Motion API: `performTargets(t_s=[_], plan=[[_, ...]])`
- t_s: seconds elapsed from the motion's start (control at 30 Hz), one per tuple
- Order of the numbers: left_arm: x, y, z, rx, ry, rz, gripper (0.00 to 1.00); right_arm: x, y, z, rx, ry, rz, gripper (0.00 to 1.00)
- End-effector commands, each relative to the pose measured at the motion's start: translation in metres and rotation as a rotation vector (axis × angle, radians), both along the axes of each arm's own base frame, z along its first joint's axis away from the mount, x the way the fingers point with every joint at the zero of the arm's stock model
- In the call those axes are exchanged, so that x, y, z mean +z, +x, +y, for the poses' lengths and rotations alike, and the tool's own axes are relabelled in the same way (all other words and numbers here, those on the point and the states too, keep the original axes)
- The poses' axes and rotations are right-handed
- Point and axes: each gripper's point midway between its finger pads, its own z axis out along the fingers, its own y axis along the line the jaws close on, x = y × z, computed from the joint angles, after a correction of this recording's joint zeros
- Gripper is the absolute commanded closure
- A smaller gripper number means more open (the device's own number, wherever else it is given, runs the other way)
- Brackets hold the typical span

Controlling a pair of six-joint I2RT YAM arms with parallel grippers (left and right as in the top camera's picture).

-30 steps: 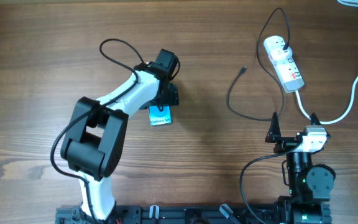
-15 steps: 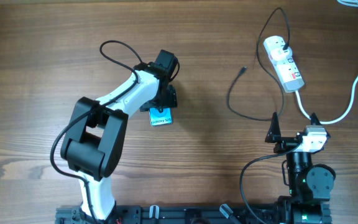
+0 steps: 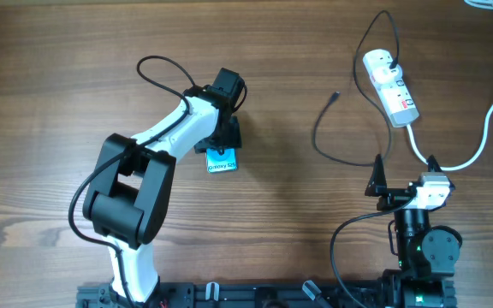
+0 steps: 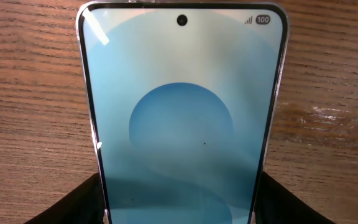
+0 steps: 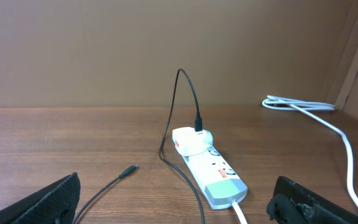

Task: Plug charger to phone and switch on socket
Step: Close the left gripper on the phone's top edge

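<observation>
The phone (image 3: 221, 160) lies flat on the wooden table, teal screen up, white text strip at its near short edge. My left gripper (image 3: 226, 141) is over its far end; in the left wrist view the phone (image 4: 179, 93) fills the frame and both fingers of the gripper (image 4: 179, 202) press against its long edges. The charger's black connector tip (image 3: 336, 97) lies loose on the table, also seen in the right wrist view (image 5: 129, 170). Its white adapter (image 3: 379, 62) sits in the socket strip (image 3: 398, 98). My right gripper (image 3: 403, 171) is open and empty, well short of the strip (image 5: 219, 180).
The strip's thick white cord (image 3: 486, 120) curves off to the back right corner. The black charger cable (image 3: 319, 141) loops on the table between the strip and my right arm.
The left gripper's fingers have drawn in around the phone's far end. The phone, cable and right arm have not moved.
</observation>
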Motion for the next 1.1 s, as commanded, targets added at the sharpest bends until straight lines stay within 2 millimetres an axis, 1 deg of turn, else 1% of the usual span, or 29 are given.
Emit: performTargets(t_s=[0.0,0.17,0.4,0.6,0.83,0.93,1.07], plan=[[-0.042,-0.033,0.005,0.004,0.012,0.154,0.40,0.002,-0.001,0.001,0.007,-0.013,-0.011,0.00],[-0.034,-0.023,0.001,0.006,0.002,0.132,0.40,0.002,-0.001,0.001,0.007,-0.013,-0.011,0.00],[-0.017,-0.010,-0.003,0.006,0.003,0.116,0.41,0.002,-0.001,0.001,0.007,-0.013,-0.011,0.00],[-0.010,-0.006,-0.005,0.006,0.002,0.112,0.42,0.002,-0.001,0.001,0.007,-0.013,-0.011,0.00],[-0.007,-0.007,-0.004,0.006,0.002,0.112,0.43,0.002,-0.001,0.001,0.007,-0.013,-0.011,0.00],[-0.002,-0.005,-0.004,0.006,-0.001,0.097,0.43,0.002,-0.001,0.001,0.007,-0.013,-0.011,0.00],[0.014,0.001,-0.001,0.007,0.012,0.044,0.43,0.002,-0.001,0.001,0.007,-0.013,-0.011,0.00]])
